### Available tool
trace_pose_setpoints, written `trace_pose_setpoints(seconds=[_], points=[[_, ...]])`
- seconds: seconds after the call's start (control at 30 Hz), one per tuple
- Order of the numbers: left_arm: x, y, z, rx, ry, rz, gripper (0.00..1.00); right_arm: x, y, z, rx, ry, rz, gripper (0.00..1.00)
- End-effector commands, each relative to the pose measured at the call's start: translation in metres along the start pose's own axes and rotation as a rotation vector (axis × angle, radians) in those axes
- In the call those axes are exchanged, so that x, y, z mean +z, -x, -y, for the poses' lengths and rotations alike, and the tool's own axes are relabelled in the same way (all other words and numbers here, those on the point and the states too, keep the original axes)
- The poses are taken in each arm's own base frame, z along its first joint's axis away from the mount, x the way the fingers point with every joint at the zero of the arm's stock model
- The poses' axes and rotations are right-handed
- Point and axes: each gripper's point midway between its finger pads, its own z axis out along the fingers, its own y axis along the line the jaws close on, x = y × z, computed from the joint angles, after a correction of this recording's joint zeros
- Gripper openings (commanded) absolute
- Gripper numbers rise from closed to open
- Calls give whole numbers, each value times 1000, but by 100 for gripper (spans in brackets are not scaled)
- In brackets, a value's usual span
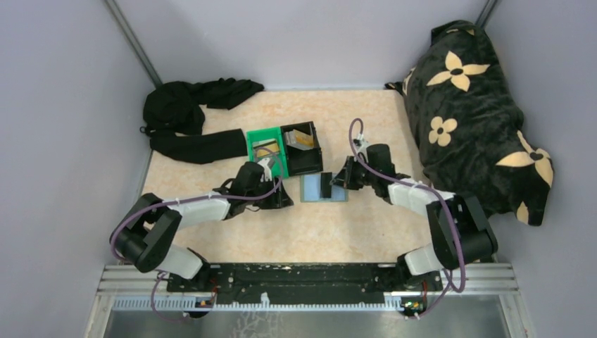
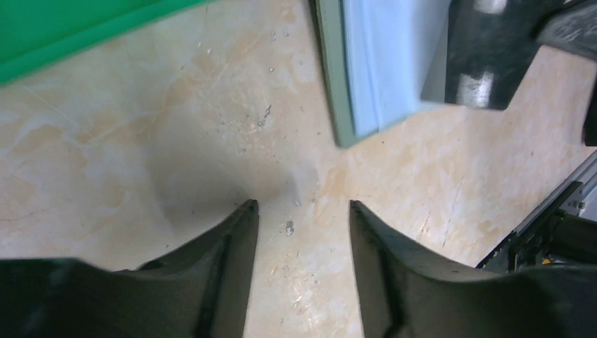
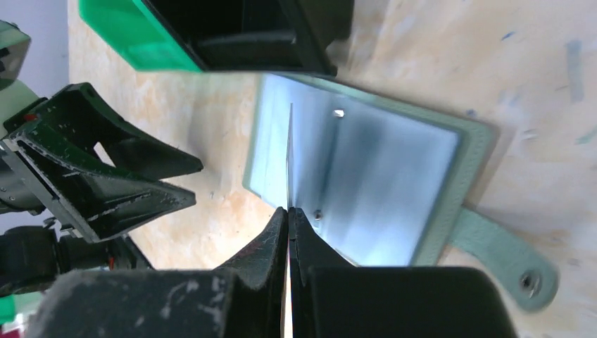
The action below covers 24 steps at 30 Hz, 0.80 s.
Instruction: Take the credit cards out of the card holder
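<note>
Credit card (image 3: 290, 158), thin, stiff and light, stands edge-on over the open card holder (image 3: 380, 176) lying by the black bin (image 3: 246, 28), pinched in the right gripper (image 3: 289, 210)'s closed fingers; it probably needs an edge grip. Left gripper (image 2: 301, 205) hovers alongside, fingers half apart, empty.

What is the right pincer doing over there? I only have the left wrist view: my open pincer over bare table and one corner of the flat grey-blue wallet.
Observer: The right pincer is shut on a thin black card, which stands edge-on over the open flat grey-blue wallet.
Operator: What sits behind the wallet?
Observer: A green plastic bin and a black plastic bin stand side by side, each with something tan-gold inside.
Operator: Does anything stick out of the wallet?
Observer: A grey-green strap with a metal snap at its end lies flat beside it.
</note>
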Motion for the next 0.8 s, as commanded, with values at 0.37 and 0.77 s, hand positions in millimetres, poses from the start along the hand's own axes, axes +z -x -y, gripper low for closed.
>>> trace_pose_setpoints(seconds=[0.37, 0.77], points=[[-45, 90, 71, 69, -300, 153, 74, -53, 45, -42, -155, 97, 117, 0], [-77, 73, 137, 193, -788, 72, 71, -81, 4, -119, -178, 558, -75, 0]])
